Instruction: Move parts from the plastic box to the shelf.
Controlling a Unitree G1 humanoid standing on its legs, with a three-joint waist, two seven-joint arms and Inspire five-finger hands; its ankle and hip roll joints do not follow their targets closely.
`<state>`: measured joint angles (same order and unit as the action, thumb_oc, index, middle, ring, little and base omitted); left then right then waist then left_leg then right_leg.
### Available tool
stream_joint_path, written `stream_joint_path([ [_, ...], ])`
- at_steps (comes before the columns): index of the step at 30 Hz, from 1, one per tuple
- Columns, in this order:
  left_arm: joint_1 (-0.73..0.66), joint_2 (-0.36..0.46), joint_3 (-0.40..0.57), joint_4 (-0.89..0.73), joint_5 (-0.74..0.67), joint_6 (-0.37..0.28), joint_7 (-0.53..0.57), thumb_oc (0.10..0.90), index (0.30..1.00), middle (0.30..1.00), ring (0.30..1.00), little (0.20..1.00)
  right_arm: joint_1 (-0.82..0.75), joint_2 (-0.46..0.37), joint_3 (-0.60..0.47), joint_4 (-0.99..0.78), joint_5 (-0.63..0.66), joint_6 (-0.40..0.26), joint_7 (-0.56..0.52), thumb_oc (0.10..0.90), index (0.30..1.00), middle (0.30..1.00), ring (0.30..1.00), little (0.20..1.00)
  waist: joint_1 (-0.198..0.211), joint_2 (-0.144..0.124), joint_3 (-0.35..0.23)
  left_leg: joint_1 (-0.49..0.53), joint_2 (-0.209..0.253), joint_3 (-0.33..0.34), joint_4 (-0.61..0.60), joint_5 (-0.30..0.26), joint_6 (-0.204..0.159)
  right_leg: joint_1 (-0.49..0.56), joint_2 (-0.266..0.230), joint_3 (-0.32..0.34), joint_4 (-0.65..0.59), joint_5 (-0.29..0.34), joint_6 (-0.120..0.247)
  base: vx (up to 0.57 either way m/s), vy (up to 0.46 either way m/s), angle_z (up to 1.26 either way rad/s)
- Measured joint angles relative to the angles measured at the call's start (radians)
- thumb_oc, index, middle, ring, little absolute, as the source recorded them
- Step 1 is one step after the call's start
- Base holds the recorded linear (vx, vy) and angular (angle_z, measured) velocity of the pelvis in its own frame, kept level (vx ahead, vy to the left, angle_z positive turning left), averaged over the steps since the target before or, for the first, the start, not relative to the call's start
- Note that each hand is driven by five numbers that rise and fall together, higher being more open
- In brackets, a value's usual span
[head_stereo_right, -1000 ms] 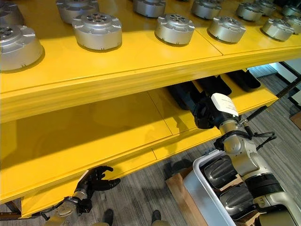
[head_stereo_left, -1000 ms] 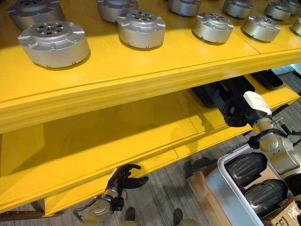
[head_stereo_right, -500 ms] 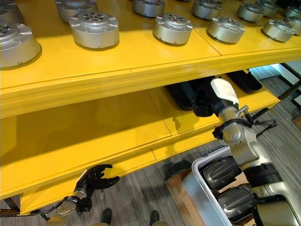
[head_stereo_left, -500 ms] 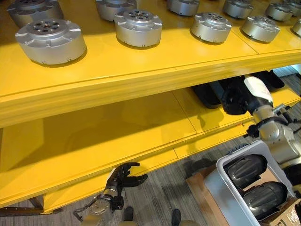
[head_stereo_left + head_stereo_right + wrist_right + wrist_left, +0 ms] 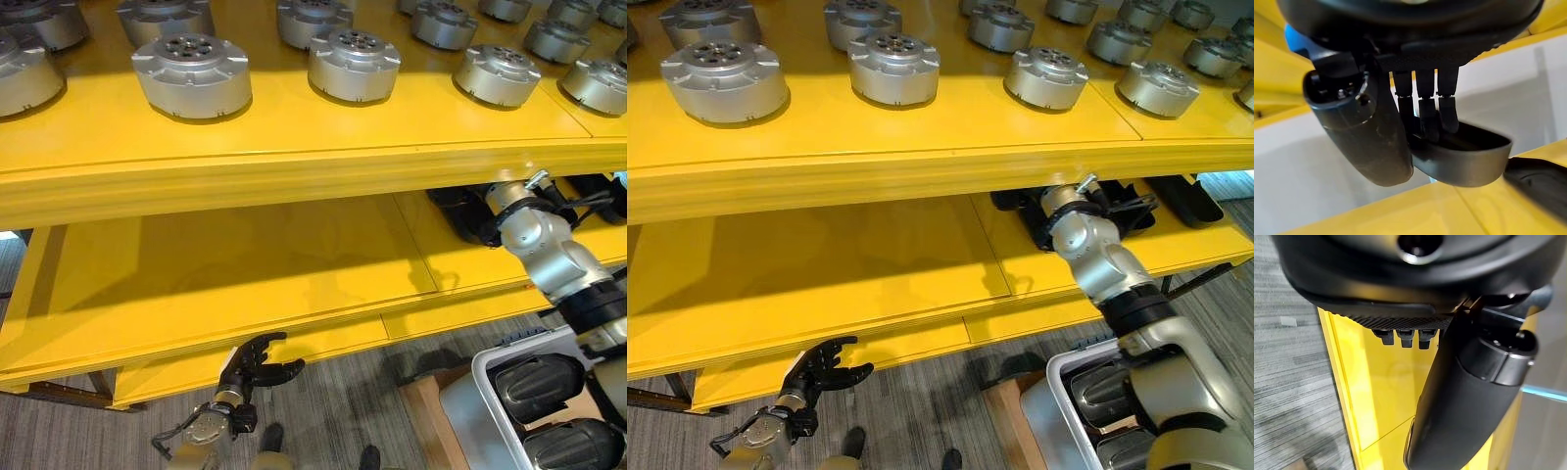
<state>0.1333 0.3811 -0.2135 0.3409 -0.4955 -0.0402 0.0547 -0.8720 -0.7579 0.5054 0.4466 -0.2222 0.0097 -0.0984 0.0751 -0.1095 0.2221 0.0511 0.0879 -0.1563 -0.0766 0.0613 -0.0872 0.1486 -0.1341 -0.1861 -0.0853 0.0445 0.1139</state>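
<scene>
The robot's right hand [image 5: 1400, 122] is clenched on a dark moulded part [image 5: 1464, 156], thumb pressed to its outer wall and fingers [image 5: 1427, 115] hooked over its rim, as the right arm reaches deep under the upper shelf [image 5: 294, 162] to the lower shelf [image 5: 245, 264]. In the wrist view the part hangs just above the yellow board, beside another dark part [image 5: 1540, 181] already lying there (whether the carried one touches the board yet cannot be made out). From the head cameras the hand itself is tucked behind the upper shelf's front lip, among more dark parts [image 5: 1019, 208] at the back of the lower shelf.

The move ahead appears to turn on one relation: the part sits straight below the fingers, its long axis running across the hand and roughly alongside its neighbour, so lowering and letting go should set it in the row. The remaining stock lies the other way, down by the arm's elbow, where the grey plastic box [image 5: 480, 367] holds further dark shells [image 5: 539, 377] on the floor.

The left hand [image 5: 257, 370] hangs relaxed and empty below the lower shelf's front edge, well apart from the box; the right arm is clearly the nearer one. Silver round housings [image 5: 191, 73] line the upper shelf.
</scene>
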Motion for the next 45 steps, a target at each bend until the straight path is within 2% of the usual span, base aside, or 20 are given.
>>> stream_joint_path([
  [4, 0.002, 0.002, 0.021, -0.003, -0.011, -0.001, 0.005, 0.900, 1.000, 1.000, 1.000, 1.000, 0.000, 0.011, 0.001, 0.004, 0.000, 0.017, 0.002, 0.400, 0.300, 0.300, 0.300, 0.300, 0.009, 0.006, -0.003, -0.019, 0.011, -0.022, 0.000, -0.001, 0.004, -0.001, 0.011, -0.017, 0.000, -0.001, -0.008, -0.02, -0.065, 0.16],
  [5, 0.006, 0.003, 0.021, -0.008, -0.011, -0.001, 0.005, 0.900, 1.000, 1.000, 1.000, 1.000, 0.000, 0.024, 0.001, 0.010, 0.000, 0.016, -0.006, 0.400, 0.300, 0.300, 0.300, 0.300, 0.008, 0.016, -0.010, -0.034, 0.014, -0.034, 0.001, 0.002, 0.003, -0.008, 0.024, -0.026, 0.000, -0.001, -0.014, -0.09, -0.132, 0.25],
  [6, 0.006, 0.002, 0.019, -0.013, -0.011, -0.001, 0.005, 0.900, 1.000, 1.000, 1.000, 1.000, 0.001, 0.026, 0.003, 0.015, 0.000, 0.016, -0.009, 0.400, 0.300, 0.300, 0.300, 0.300, 0.003, 0.030, -0.017, -0.049, 0.022, -0.051, 0.000, 0.011, -0.003, -0.015, 0.034, -0.044, 0.000, -0.001, -0.020, -0.08, -0.159, 0.46],
  [7, 0.008, 0.000, 0.008, -0.014, -0.011, -0.005, 0.003, 0.900, 1.000, 1.000, 1.000, 1.000, 0.002, 0.026, 0.003, 0.033, 0.000, 0.017, -0.022, 0.400, 0.300, 0.300, 0.300, 0.300, 0.005, 0.059, -0.023, -0.075, 0.030, -0.081, 0.002, 0.036, -0.032, -0.025, 0.050, -0.069, 0.000, 0.000, -0.028, -0.07, -0.170, 0.80],
  [8, -0.001, -0.015, 0.000, -0.023, -0.011, -0.005, -0.001, 0.900, 1.000, 1.000, 1.000, 1.000, 0.001, 0.024, 0.003, 0.062, 0.000, 0.025, -0.022, 0.400, 0.300, 0.300, 0.300, 0.300, 0.012, 0.099, -0.031, -0.115, 0.043, -0.125, -0.005, 0.042, -0.032, -0.039, 0.070, -0.107, -0.001, -0.002, -0.040, -0.03, -0.112, 1.16],
  [9, 0.007, -0.012, -0.009, -0.026, -0.011, -0.005, -0.001, 0.900, 1.000, 1.000, 1.000, 1.000, 0.008, 0.024, 0.014, 0.081, 0.006, 0.044, -0.008, 0.400, 0.300, 0.300, 0.300, 0.300, 0.039, 0.134, -0.033, -0.147, 0.072, -0.070, -0.005, 0.004, 0.035, -0.042, 0.083, -0.161, -0.001, -0.004, -0.059, -0.01, -0.050, 1.15],
  [10, 0.007, -0.007, -0.008, -0.026, -0.012, -0.005, 0.000, 0.900, 1.000, 1.000, 1.000, 1.000, 0.014, 0.025, 0.017, 0.081, 0.008, 0.044, -0.006, 0.400, 0.300, 0.300, 0.300, 0.300, 0.037, 0.131, -0.033, -0.152, 0.077, -0.044, 0.000, -0.015, 0.054, -0.044, 0.067, -0.190, -0.001, -0.008, -0.066, 0.02, -0.004, 0.97],
  [12, 0.009, -0.005, -0.014, -0.026, -0.012, -0.004, -0.001, 0.900, 1.000, 1.000, 1.000, 1.000, 0.017, 0.028, 0.022, 0.081, 0.008, 0.044, -0.001, 0.400, 0.300, 0.300, 0.300, 0.300, 0.042, 0.128, -0.032, -0.170, 0.081, -0.005, 0.024, -0.003, 0.026, -0.044, 0.051, -0.223, -0.001, -0.011, -0.070, -0.02, 0.034, 0.51],
  [13, 0.011, -0.004, -0.018, -0.026, -0.012, -0.004, -0.002, 0.900, 1.000, 1.000, 1.000, 1.000, 0.017, 0.031, 0.023, 0.081, 0.008, 0.043, 0.000, 0.400, 0.300, 0.300, 0.300, 0.300, 0.046, 0.131, -0.033, -0.164, 0.084, 0.001, 0.031, 0.004, 0.024, -0.044, 0.049, -0.225, 0.000, -0.012, -0.069, -0.04, 0.054, 0.30],
  [14, 0.012, -0.004, -0.027, -0.026, -0.012, -0.005, -0.001, 0.900, 1.000, 1.000, 1.000, 1.000, 0.017, 0.048, 0.029, 0.081, 0.008, 0.043, -0.002, 0.400, 0.300, 0.300, 0.300, 0.300, 0.041, 0.147, -0.043, -0.138, 0.088, 0.016, 0.055, 0.029, 0.008, -0.049, 0.055, -0.234, 0.005, -0.015, -0.062, -0.01, 0.069, 0.27],
  [15, 0.005, -0.003, -0.030, -0.027, -0.012, -0.005, -0.002, 0.900, 1.000, 1.000, 1.000, 1.000, 0.017, 0.053, 0.030, 0.081, 0.008, 0.041, -0.007, 0.400, 0.300, 0.300, 0.300, 0.300, 0.034, 0.147, -0.042, -0.141, 0.089, 0.031, 0.047, 0.029, -0.016, -0.055, 0.051, -0.238, 0.015, -0.020, -0.056, 0.01, 0.082, 0.14],
  [17, -0.009, 0.001, -0.027, -0.028, -0.012, -0.005, -0.001, 0.900, 1.000, 1.000, 1.000, 1.000, 0.012, 0.094, 0.032, 0.102, 0.008, 0.041, -0.006, 0.400, 0.300, 0.300, 0.300, 0.300, 0.036, 0.118, -0.033, -0.141, 0.064, 0.050, 0.052, 0.032, -0.027, -0.087, 0.014, -0.199, 0.054, -0.028, -0.045, -0.03, 0.075, -0.21],
  [19, -0.028, 0.013, -0.026, -0.031, -0.012, -0.005, 0.000, 0.900, 1.000, 1.000, 1.000, 1.000, -0.005, 0.139, 0.040, 0.129, 0.008, 0.042, -0.006, 0.400, 0.300, 0.300, 0.300, 0.300, 0.039, 0.090, -0.021, -0.142, 0.029, 0.091, 0.066, 0.021, -0.011, -0.134, -0.029, -0.145, 0.112, -0.045, -0.020, -0.10, 0.077, -0.51],
  [21, -0.067, 0.062, -0.026, -0.030, -0.013, -0.007, 0.007, 0.900, 1.000, 1.000, 1.000, 1.000, -0.067, 0.182, 0.069, 0.196, 0.008, 0.044, -0.006, 0.400, 0.300, 0.300, 0.300, 0.300, 0.038, 0.059, 0.019, -0.210, -0.010, 0.132, 0.182, -0.031, 0.020, -0.231, -0.090, -0.082, 0.237, -0.076, 0.008, -0.14, 0.101, -0.49],
  [22, -0.077, 0.070, -0.026, -0.029, -0.013, -0.007, 0.007, 0.900, 1.000, 1.000, 1.000, 1.000, -0.074, 0.182, 0.069, 0.200, 0.008, 0.047, -0.006, 0.400, 0.300, 0.300, 0.300, 0.300, 0.039, 0.056, 0.031, -0.226, -0.018, 0.135, 0.211, -0.046, 0.023, -0.251, -0.098, -0.074, 0.263, -0.083, 0.011, -0.14, 0.104, -0.24],
  [24, -0.133, 0.076, -0.027, -0.028, -0.035, -0.012, 0.007, 0.900, 1.000, 1.000, 1.000, 1.000, -0.170, 0.181, 0.101, 0.278, 0.009, 0.057, -0.005, 0.400, 0.300, 0.300, 0.300, 0.300, 0.038, 0.063, 0.093, -0.313, -0.032, 0.136, 0.370, -0.113, 0.039, -0.320, -0.128, -0.056, 0.384, -0.124, 0.014, -0.10, 0.082, -0.03],
  [30, -0.149, 0.075, -0.028, -0.028, -0.051, -0.014, 0.008, 0.900, 1.000, 1.000, 1.000, 1.000, -0.226, 0.177, 0.119, 0.314, 0.010, 0.063, -0.006, 0.400, 0.300, 0.300, 0.300, 0.300, 0.040, 0.071, 0.121, -0.394, -0.041, 0.138, 0.520, -0.189, 0.056, -0.386, -0.154, -0.022, 0.489, -0.170, 0.017, -0.04, 0.035, -0.01],
  [37, -0.146, 0.075, -0.029, -0.029, -0.061, -0.028, 0.020, 0.900, 1.000, 1.000, 1.000, 1.000, -0.325, 0.174, 0.150, 0.421, 0.008, 0.060, -0.012, 0.400, 0.300, 0.300, 0.300, 0.300, 0.039, 0.078, 0.137, -0.439, -0.055, 0.142, 0.592, -0.216, 0.067, -0.434, -0.174, -0.009, 0.562, -0.195, 0.012, -0.02, 0.006, 0.00],
  [45, -0.158, 0.078, -0.034, -0.029, -0.089, -0.036, 0.022, 0.900, 1.000, 1.000, 1.000, 1.000, -0.378, 0.171, 0.149, 0.552, 0.009, 0.070, -0.043, 0.400, 0.300, 0.300, 0.300, 0.300, 0.043, 0.087, 0.149, -0.465, -0.056, 0.137, 0.609, -0.218, 0.068, -0.458, -0.174, -0.001, 0.583, -0.205, 0.016, -0.01, -0.007, 0.01],
])
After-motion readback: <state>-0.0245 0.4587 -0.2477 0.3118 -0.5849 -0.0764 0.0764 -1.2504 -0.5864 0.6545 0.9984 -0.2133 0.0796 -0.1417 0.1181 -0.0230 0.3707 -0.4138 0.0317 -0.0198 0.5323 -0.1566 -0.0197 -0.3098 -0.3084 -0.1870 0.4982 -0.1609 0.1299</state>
